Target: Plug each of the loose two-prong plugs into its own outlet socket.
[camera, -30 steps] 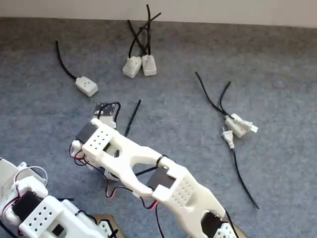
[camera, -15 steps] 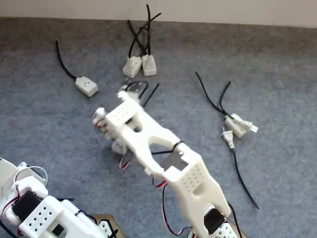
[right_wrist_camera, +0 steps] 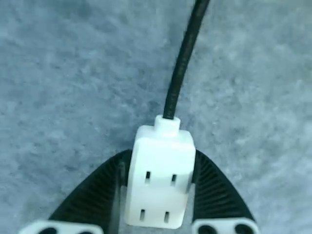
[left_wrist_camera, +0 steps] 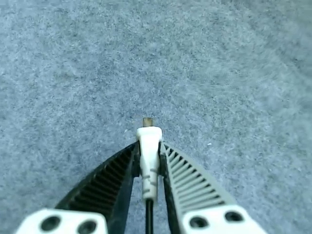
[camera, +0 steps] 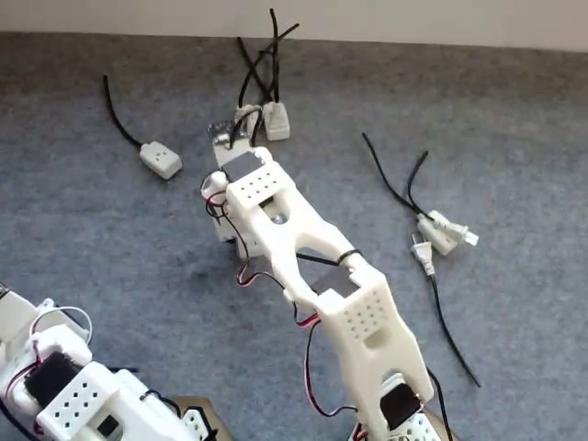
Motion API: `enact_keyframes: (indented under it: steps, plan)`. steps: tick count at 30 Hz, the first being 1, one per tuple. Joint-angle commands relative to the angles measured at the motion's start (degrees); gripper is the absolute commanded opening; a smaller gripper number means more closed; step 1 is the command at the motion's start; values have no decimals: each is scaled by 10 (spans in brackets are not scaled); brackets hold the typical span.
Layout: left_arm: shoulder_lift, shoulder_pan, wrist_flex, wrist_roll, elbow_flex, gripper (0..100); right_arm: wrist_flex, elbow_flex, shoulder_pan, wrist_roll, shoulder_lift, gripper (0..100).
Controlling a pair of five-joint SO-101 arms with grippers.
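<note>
We see our left gripper [left_wrist_camera: 149, 146] clamped on a white two-prong plug [left_wrist_camera: 149, 163] with a black cord, its prongs pointing out over the grey carpet [left_wrist_camera: 73, 58]. Our right gripper [right_wrist_camera: 161, 158] grasps a white block-shaped outlet socket [right_wrist_camera: 158, 180] by its sides.

A grey carpet [camera: 92, 257] covers the whole table. Its short nap is mottled in lighter and darker patches, and close up in both wrist views it looks fuzzy and fibrous. Along the far edge in the high view runs a pale band of wall [camera: 441, 16], meeting the carpet in a straight line. At the near edge lies a small brown board [camera: 186, 404], mostly hidden, its outline unclear.
</note>
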Motion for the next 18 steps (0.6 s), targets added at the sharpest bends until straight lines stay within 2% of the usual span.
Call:
enact_keyframes:
  steps: [1, 8, 13, 18]
  plan:
    - [-5, 35, -11, -1, -2, 10, -13, -32, 6, 10, -3, 112]
    - [-5, 107, -11, -27, -1, 7, 21, -51, 6, 11, -6, 308]
    - [0, 188, -33, -26, -17, 7, 124, -155, 8, 11, -31, 322]
    - [1, 278, -28, -28, -58, 7, 201, -245, 43, 11, -40, 322]
